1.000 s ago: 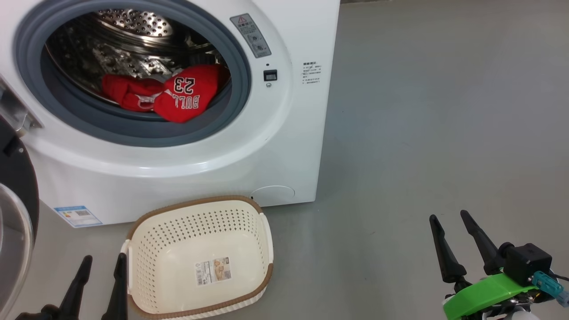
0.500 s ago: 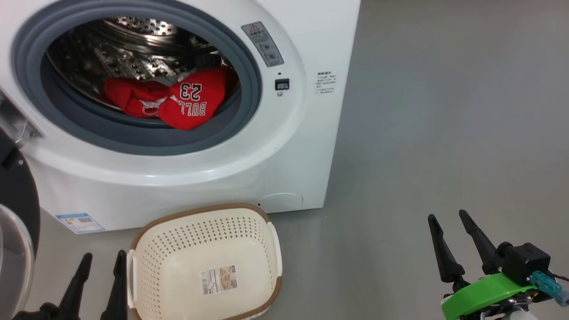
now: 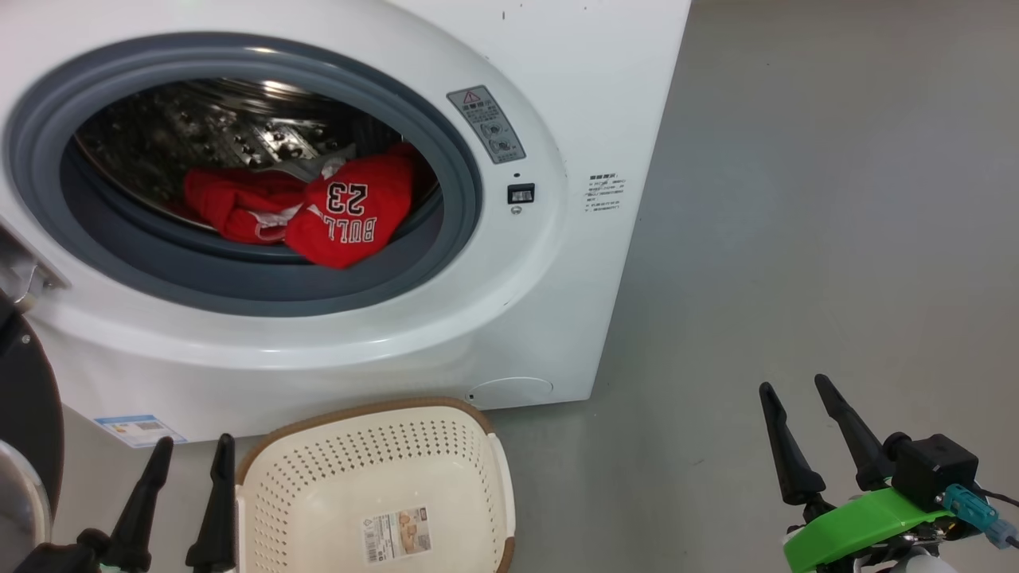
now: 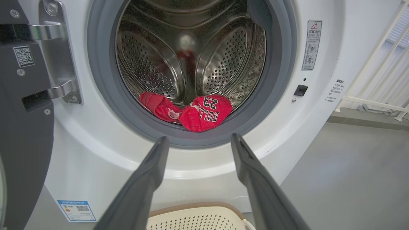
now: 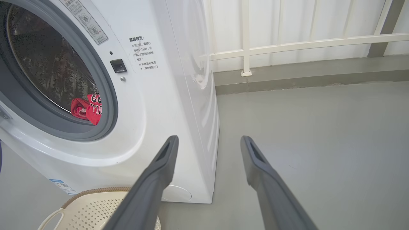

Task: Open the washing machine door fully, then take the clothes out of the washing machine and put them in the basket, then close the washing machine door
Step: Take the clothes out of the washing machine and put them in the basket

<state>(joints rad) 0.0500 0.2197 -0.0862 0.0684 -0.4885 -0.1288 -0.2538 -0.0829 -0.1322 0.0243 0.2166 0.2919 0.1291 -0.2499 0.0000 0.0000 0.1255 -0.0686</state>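
Left tool (image 3: 196, 439) and right tool (image 3: 793, 382) both spread wide, empty; clothes (image 3: 350, 211) lie inside the washer (image 3: 573, 72), basket (image 3: 358, 410) on the floor (image 3: 796, 199) before it.

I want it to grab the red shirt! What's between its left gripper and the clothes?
The grey gasket lip lies between the left gripper and the clothes, as the left wrist view shows.

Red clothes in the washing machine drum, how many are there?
2 visible: the BULL 23 jersey on the grey gasket at the drum's front, and a second red piece touching its left side. Others could be hidden underneath.
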